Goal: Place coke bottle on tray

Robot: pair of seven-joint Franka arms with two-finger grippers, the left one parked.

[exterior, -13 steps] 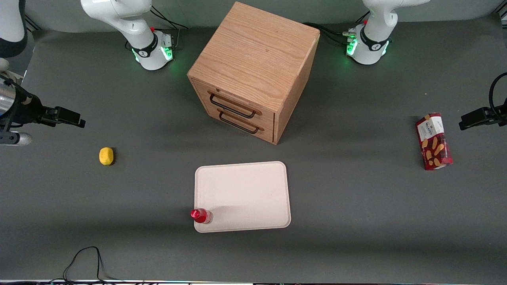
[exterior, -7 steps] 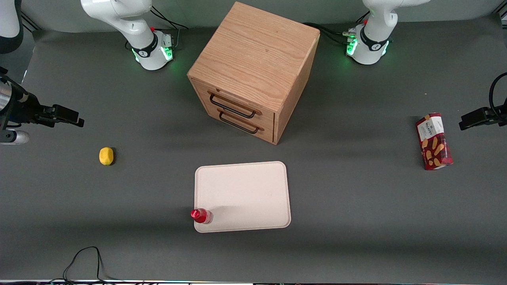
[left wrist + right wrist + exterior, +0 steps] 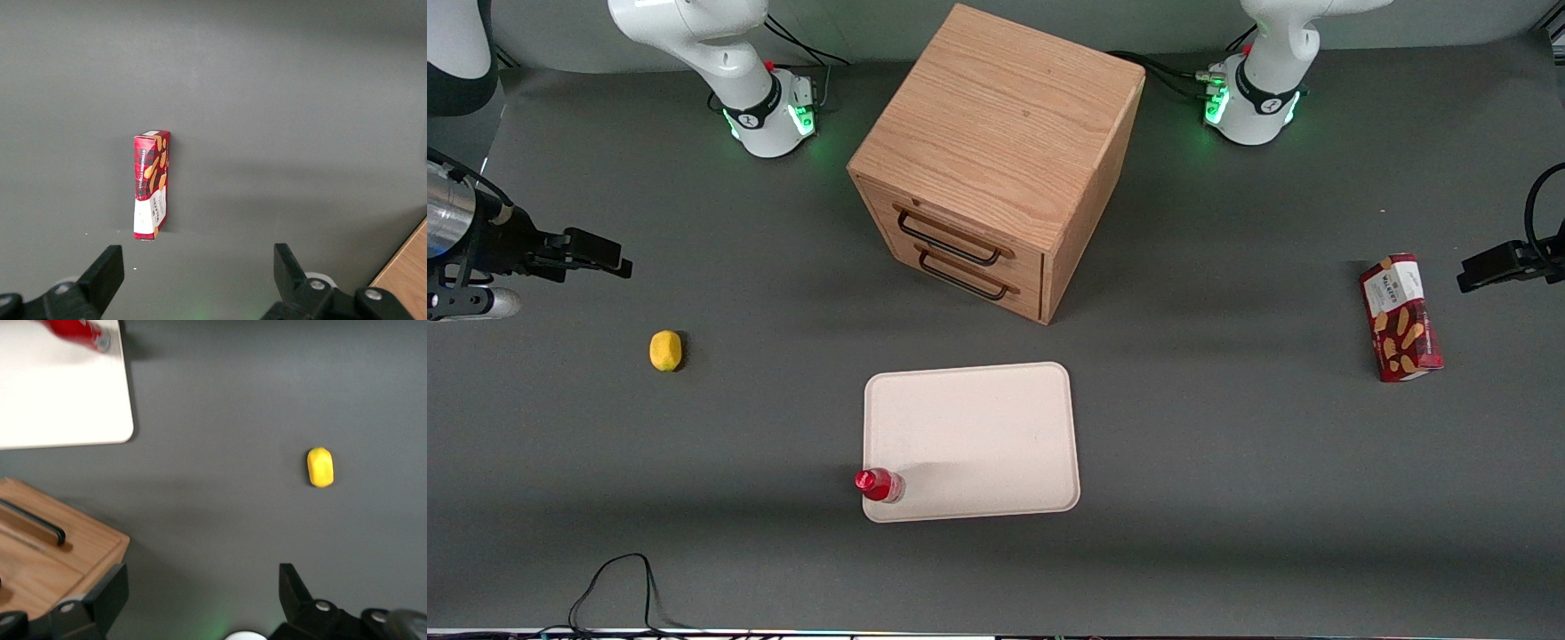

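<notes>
**Bottle on tray corner, end effector off to the side**

From the front view I see the bottle [image 3: 879, 484] standing upright on the tray [image 3: 978, 427], right at the tray's corner nearest the camera on the working arm's end. Taking the tray's middle as the dial centre, the bottle sits at about 8 o'clock. In the right wrist view the bottle [image 3: 75, 331] is partly cut off, and the tray [image 3: 60, 400] shows its rounded corner.

My end effector [image 3: 596, 252] hangs above the surface [image 3: 1227, 489] well apart from the tray, toward the working arm's end. Its fingers [image 3: 107, 600] stand apart with nothing between them.

The lemon [image 3: 665, 350] lies on the surface near the end effector and nearer the camera than it; from the tray's middle it is at roughly 10 o'clock. The wrist view shows the lemon [image 3: 320, 467] on grey.

The cabinet [image 3: 996, 151] stands at the tray's 12 o'clock, two drawers shut. The box [image 3: 1400, 317] lies toward the parked arm's end.
</notes>
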